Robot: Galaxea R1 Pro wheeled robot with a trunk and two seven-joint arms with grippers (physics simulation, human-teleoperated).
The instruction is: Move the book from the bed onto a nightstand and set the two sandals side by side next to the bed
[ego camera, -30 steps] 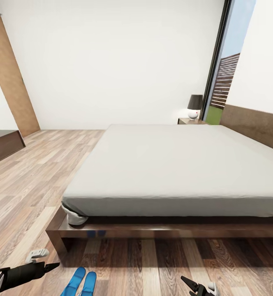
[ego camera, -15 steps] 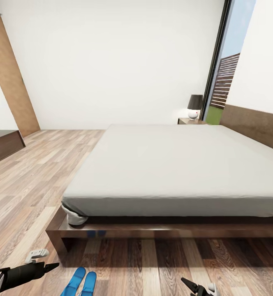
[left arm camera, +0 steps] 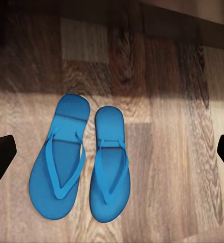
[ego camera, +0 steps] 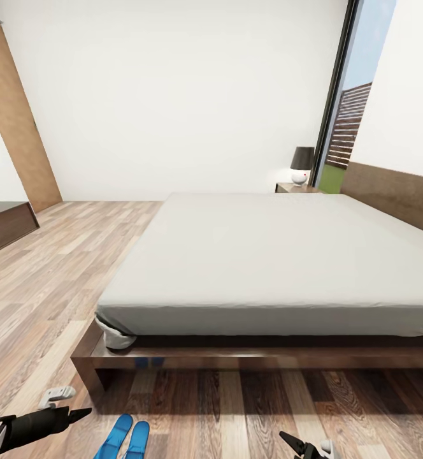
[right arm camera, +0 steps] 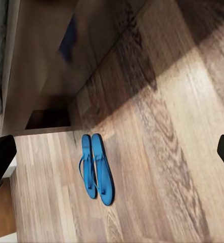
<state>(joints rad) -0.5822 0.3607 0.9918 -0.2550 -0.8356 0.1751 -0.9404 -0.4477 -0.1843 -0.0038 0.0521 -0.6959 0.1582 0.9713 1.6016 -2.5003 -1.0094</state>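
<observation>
Jaws spread wide over the two sandals (left arm camera: 86, 157) lying side by side.

A home bedroom: bed (ego camera: 275, 268); nightstand (ego camera: 297, 188); lamp (ego camera: 301, 165).

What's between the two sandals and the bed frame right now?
Only bare wood-plank floor. The left wrist view shows the two sandals lying side by side, with shadowed planks and nothing else running up to the bed frame.
</observation>
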